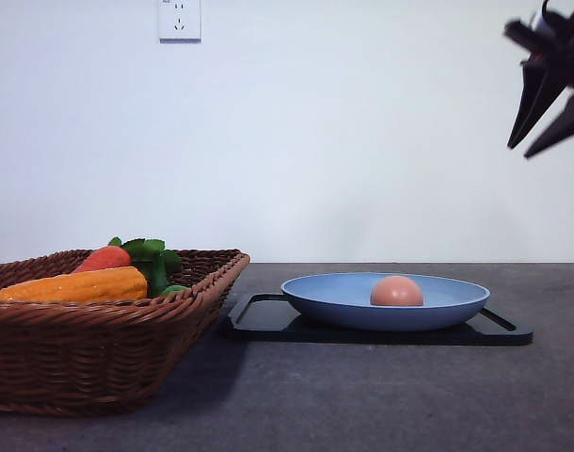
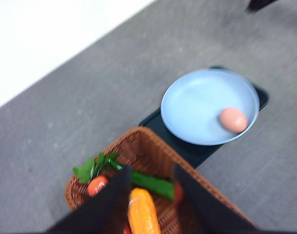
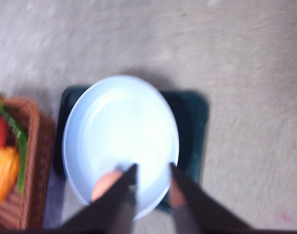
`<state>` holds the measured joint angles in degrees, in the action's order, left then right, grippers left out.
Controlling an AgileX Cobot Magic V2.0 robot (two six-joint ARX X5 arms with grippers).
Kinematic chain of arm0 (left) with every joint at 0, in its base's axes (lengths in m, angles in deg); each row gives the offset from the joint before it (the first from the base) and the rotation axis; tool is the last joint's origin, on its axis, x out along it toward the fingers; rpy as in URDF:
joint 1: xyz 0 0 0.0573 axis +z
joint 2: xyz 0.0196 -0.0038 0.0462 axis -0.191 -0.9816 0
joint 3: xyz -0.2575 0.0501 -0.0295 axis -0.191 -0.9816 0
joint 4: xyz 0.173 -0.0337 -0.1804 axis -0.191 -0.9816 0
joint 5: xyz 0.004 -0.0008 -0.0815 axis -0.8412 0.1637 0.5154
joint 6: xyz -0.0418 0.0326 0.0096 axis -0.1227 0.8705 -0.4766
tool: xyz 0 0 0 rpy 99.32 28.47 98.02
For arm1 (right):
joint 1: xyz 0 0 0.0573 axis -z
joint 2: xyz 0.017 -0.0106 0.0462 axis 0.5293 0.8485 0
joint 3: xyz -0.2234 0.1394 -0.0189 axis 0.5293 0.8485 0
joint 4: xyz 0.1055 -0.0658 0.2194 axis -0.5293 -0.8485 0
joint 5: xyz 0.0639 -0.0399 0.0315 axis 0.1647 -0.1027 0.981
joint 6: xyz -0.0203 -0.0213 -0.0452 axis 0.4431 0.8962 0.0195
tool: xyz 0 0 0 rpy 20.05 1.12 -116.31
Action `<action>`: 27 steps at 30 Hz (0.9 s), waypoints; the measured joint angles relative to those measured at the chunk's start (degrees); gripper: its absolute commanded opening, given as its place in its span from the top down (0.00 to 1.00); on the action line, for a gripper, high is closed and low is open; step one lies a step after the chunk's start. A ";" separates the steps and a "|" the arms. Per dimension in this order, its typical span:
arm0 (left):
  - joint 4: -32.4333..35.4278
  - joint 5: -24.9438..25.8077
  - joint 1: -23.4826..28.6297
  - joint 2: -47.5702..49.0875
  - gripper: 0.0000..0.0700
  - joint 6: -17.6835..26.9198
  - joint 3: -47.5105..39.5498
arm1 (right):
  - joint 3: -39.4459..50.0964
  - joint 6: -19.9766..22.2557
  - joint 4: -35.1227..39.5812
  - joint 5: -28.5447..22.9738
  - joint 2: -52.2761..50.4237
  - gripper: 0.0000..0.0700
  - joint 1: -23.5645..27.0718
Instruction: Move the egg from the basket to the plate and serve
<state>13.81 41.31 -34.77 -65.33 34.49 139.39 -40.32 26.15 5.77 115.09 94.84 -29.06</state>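
Your right claw (image 1: 549, 99) hangs open and empty, high above the plate (image 1: 456, 303); the egg (image 1: 397, 291) sits inside.

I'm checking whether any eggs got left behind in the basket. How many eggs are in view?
1. The egg lies in the blue plate on the black tray. None shows in the basket, though its vegetables could hide one.

A plain white wall (image 1: 343, 141) is seen behind a dark grey table (image 1: 381, 395); a power socket (image 1: 180, 19) is mounted high.
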 measured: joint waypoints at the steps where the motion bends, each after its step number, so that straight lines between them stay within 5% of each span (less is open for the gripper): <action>1: -0.01 0.00 1.22 -1.20 1.00 0.04 0.00 | 0.83 0.45 -0.03 -1.23 -1.14 1.00 -1.08; 9: 0.70 0.92 14.29 -7.26 1.00 -1.30 -3.79 | 13.88 1.84 2.83 -13.96 -11.71 1.00 -13.00; 15: 9.55 6.14 22.69 -1.25 1.00 -4.51 -15.56 | 28.08 1.97 13.59 -24.94 -24.33 1.00 -21.42; 27: 32.93 9.16 22.49 25.68 1.00 -13.43 -44.71 | 57.08 1.33 44.94 -31.02 -48.02 1.00 -29.79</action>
<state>46.75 50.46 -12.28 -39.65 21.06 94.68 16.76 27.48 50.71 84.07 46.82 -58.86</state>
